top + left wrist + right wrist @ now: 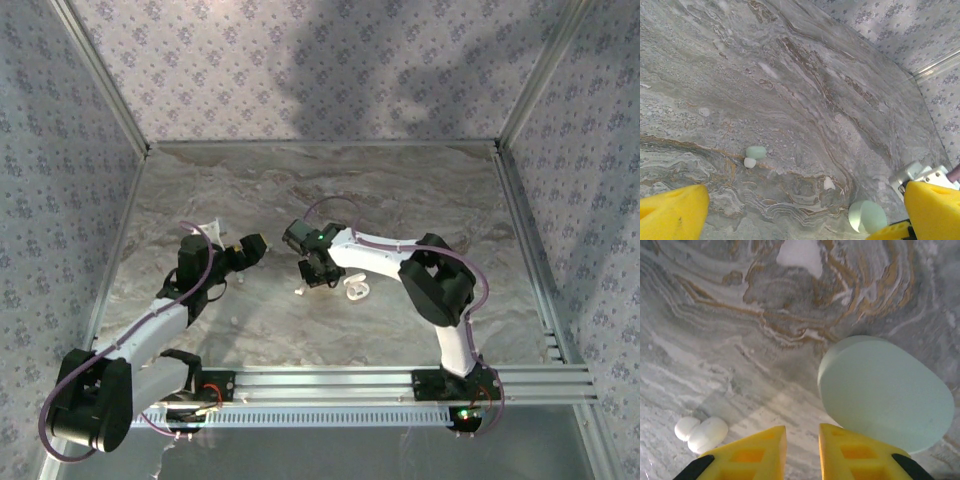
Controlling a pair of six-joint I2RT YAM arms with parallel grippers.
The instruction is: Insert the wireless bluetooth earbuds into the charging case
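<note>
Currently, the marbled surface [400, 190] carries all items noted. Left arm [150, 325]: jaws wide open, empty, above the surface. Right arm [400, 262]: jaws nearly together with a narrow gap between them, gripping nothing, pointed down at the surface. A pale oval case [885, 392] lies flat just beside the right jaws. One white earbud [701, 432] lies loose on their other side, apart from the case. Another earbud [754, 156] lies on bare surface in the left wrist view.
</note>
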